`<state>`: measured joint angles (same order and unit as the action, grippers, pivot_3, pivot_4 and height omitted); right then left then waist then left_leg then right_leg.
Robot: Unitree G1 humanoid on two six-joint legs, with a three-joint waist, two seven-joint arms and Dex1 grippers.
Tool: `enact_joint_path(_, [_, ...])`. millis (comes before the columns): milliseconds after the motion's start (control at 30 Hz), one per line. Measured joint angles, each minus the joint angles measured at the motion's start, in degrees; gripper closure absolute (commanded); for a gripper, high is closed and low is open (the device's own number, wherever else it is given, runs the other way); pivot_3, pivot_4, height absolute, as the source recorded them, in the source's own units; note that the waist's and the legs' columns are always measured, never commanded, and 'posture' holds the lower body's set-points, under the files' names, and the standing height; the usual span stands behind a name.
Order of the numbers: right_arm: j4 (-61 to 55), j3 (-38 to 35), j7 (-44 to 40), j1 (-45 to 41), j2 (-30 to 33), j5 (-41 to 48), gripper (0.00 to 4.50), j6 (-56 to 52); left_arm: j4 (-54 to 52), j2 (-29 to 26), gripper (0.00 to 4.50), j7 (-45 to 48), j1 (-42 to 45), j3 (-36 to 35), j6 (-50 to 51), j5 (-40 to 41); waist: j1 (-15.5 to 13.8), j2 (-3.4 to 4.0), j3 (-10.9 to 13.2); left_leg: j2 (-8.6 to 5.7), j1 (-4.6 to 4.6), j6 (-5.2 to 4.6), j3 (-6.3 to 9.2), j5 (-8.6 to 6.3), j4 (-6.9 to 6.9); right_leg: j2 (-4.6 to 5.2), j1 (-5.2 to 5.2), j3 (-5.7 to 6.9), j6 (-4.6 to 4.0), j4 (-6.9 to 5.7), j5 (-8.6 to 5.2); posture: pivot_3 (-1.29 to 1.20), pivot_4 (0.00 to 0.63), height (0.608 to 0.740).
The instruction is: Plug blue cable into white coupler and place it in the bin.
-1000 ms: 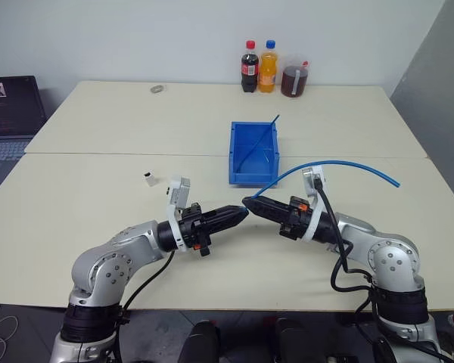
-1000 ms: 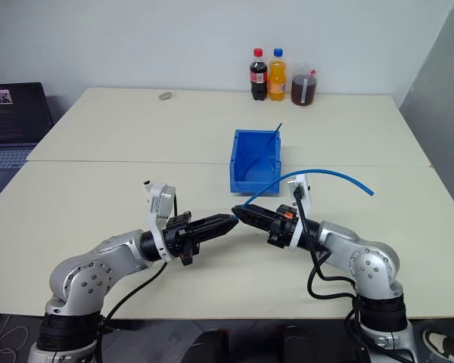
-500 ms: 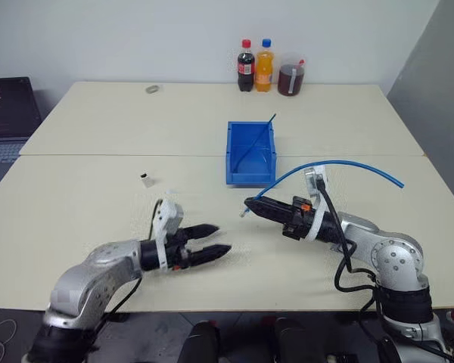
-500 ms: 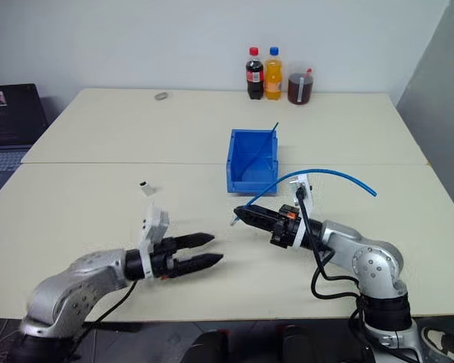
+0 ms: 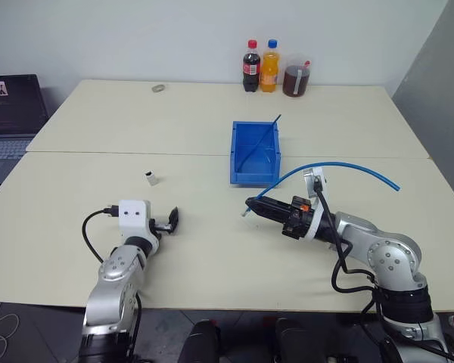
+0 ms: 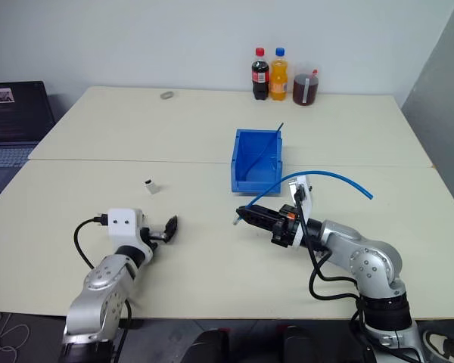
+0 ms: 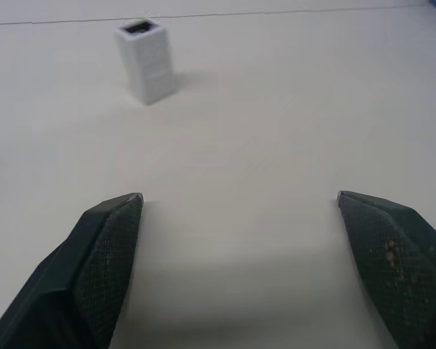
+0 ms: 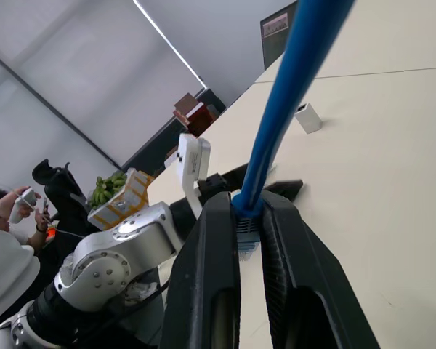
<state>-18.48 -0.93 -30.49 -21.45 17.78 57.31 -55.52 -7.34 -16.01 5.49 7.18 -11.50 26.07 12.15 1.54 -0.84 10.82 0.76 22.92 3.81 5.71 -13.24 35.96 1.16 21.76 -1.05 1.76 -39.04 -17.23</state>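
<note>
My left gripper (image 5: 171, 221) hovers low over the table (image 5: 76, 204), fingers spread wide and empty. My right gripper (image 5: 251, 205) pinches the blue cable (image 5: 340, 164) near its plug. The white coupler (image 5: 150, 178) stands at eleven o'clock from the left gripper, the bin (image 5: 253, 155) at twelve beyond the right.

L arm rises fairly straight from its base, w/ its wrist near the top. The left gripper (image 5: 172, 220) points fwd, away from the robot, tilted steeply down. Its two black fingers (image 7: 105, 240) are spread wide apart w/ nothing between them.

R arm reaches in from the robot's right side, elbow out, wrist turned. The right gripper (image 5: 250, 204) points to the robot's left, about flat, a bit above the table. Its fingers (image 8: 211, 291) are squeezed tight on a thin blue cable (image 8: 291, 80).
</note>
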Motion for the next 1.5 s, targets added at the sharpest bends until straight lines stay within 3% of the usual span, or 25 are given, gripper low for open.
enact_joint_path(267, [1.01, 0.12, -0.67, -0.69, -0.19, -0.60, 4.38, 0.29, 8.94, -0.16, 0.00, -6.51, 12.59, -2.49, 7.12, -1.59, 0.10, 0.00, 0.00, -0.02, 0.01, 0.00, 0.03, 0.00, 0.00, 0.00, 0.00, 0.04, 0.00, -0.01, 0.01, 0.00, 0.150, 0.740])
enact_joint_path(800, [1.10, 0.12, -0.65, -0.94, -0.21, -1.14, 4.38, 0.66, 28.93, -0.25, 0.00, -9.83, 26.97, -2.69, 1.19, -3.94, 0.14, -0.01, 0.00, -0.04, 0.03, 0.02, 0.01, 0.01, 0.00, 0.02, 0.01, 0.03, 0.00, 0.00, 0.01, 0.00, 0.150, 0.740])
enact_joint_path(900, [1.09, 0.11, -0.64, -0.92, -0.17, -1.14, 4.38, 0.66, 30.31, -0.26, 0.43, -9.79, 27.23, -2.60, 0.46, -4.25, 0.15, -0.01, 0.00, -0.04, 0.03, 0.02, 0.01, 0.01, 0.00, 0.02, 0.01, 0.03, 0.00, 0.00, 0.01, 0.00, 0.150, 0.740])
enact_joint_path(1367, [1.05, 0.09, -0.62, -0.90, -0.11, -2.06, 4.39, 0.67, 32.93, -0.26, 3.37, -9.83, 27.23, -2.49, -2.80, -4.81, 0.13, -0.01, 0.00, -0.04, 0.03, 0.02, 0.01, 0.01, 0.00, 0.03, 0.01, 0.04, 0.00, -0.01, 0.02, 0.00, 0.150, 0.740])
enact_joint_path(1500, [0.99, 0.09, -0.62, -0.90, -0.11, -2.09, 4.39, 0.75, 33.28, -0.27, 3.56, -9.83, 27.23, -2.49, -3.30, -4.83, 0.14, -0.01, 0.00, -0.04, 0.02, 0.02, 0.01, 0.01, 0.00, 0.03, 0.01, 0.03, 0.00, -0.02, 0.02, 0.00, 0.150, 0.740])
